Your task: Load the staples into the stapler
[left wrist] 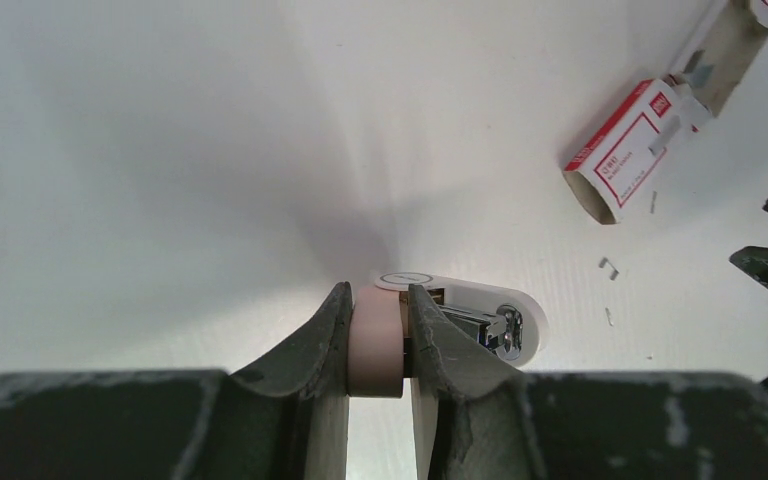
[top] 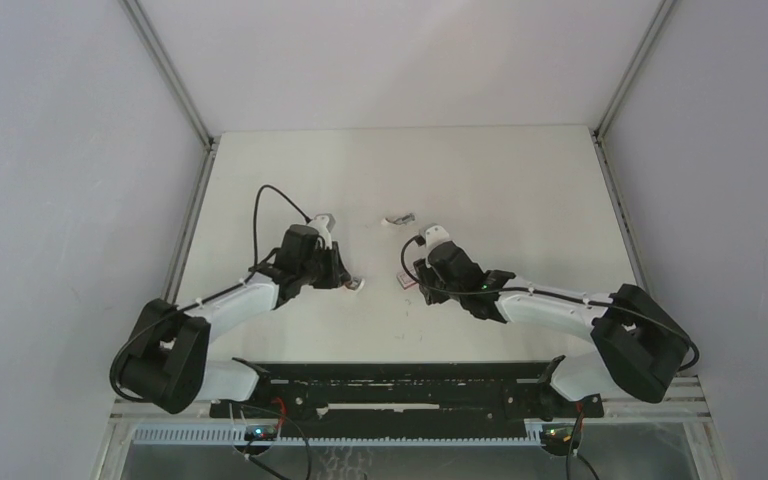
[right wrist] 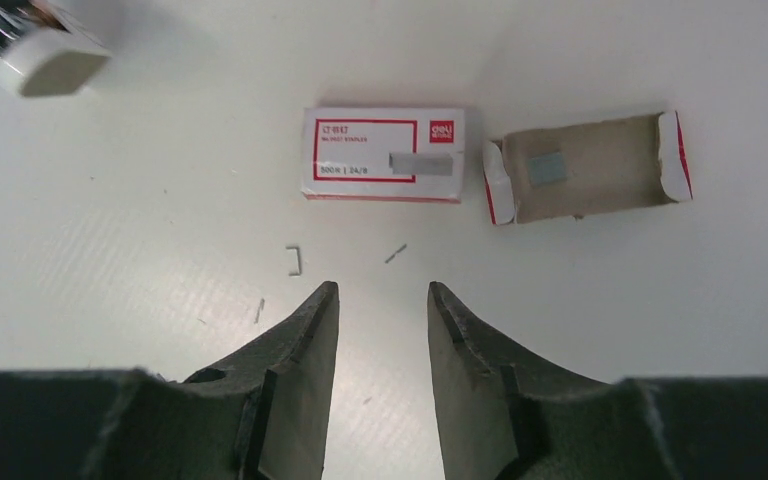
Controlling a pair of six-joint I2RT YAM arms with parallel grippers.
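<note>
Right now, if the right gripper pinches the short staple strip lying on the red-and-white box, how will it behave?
The staple strip looks thin and flat, so probably light and awkward to pinch off the box. Loose staples on the table suggest it may break apart under pressure. A nudge would likely slide it off.

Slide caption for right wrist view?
Open right pincer faces the staple box, its tray pulled out alongside, loose staples between.

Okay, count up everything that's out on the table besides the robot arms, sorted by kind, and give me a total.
Stapler: 1
Red-and-white box: 1
Pulled-out tray: 1
Short staple strips: 2
Loose single staples: 3 clearly visible
White-and-grey object farther back: 1
Total: 9
</note>
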